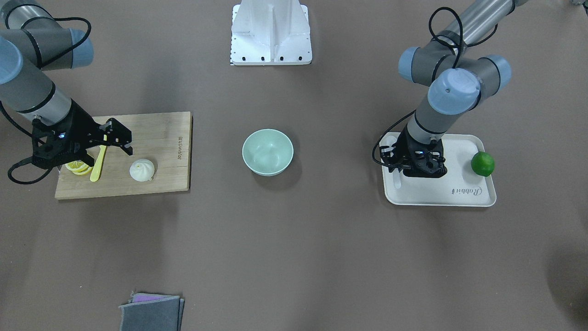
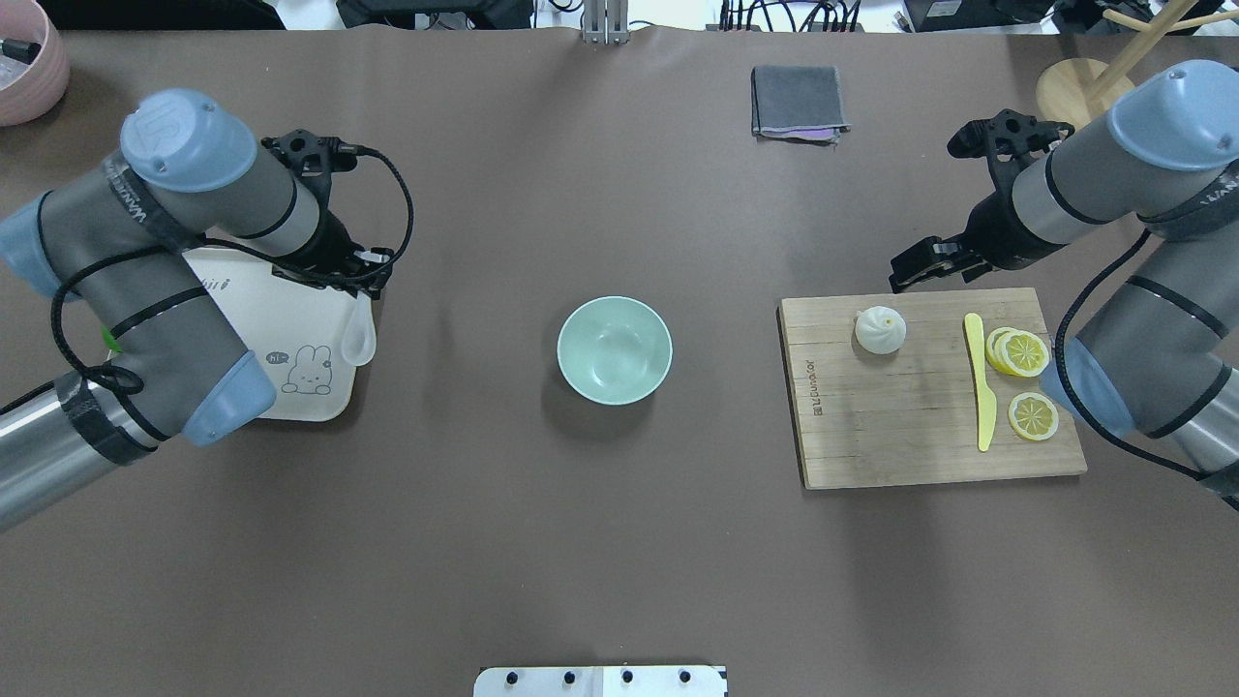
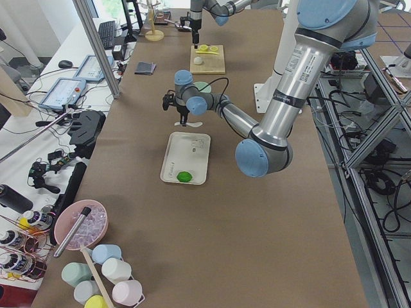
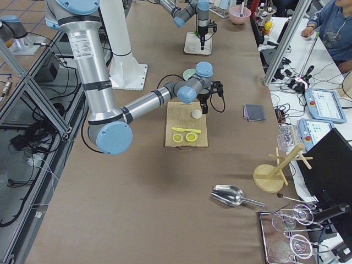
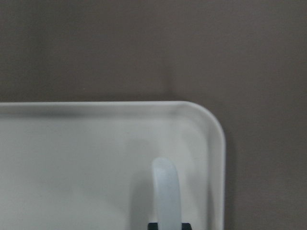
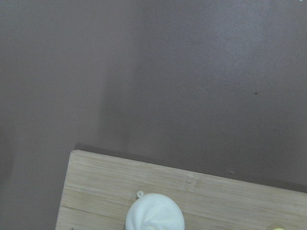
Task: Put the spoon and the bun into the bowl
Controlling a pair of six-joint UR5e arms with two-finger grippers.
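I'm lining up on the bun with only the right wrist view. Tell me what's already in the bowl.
Observer: Nothing. The bowl is empty.
Operator: Now report the spoon.
Observer: The left tool is closed on the spoon at the corner of the white tray.

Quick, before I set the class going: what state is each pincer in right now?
Left pincer: closed on the spoon.
Right pincer: open, holding nothing, beside the bun.
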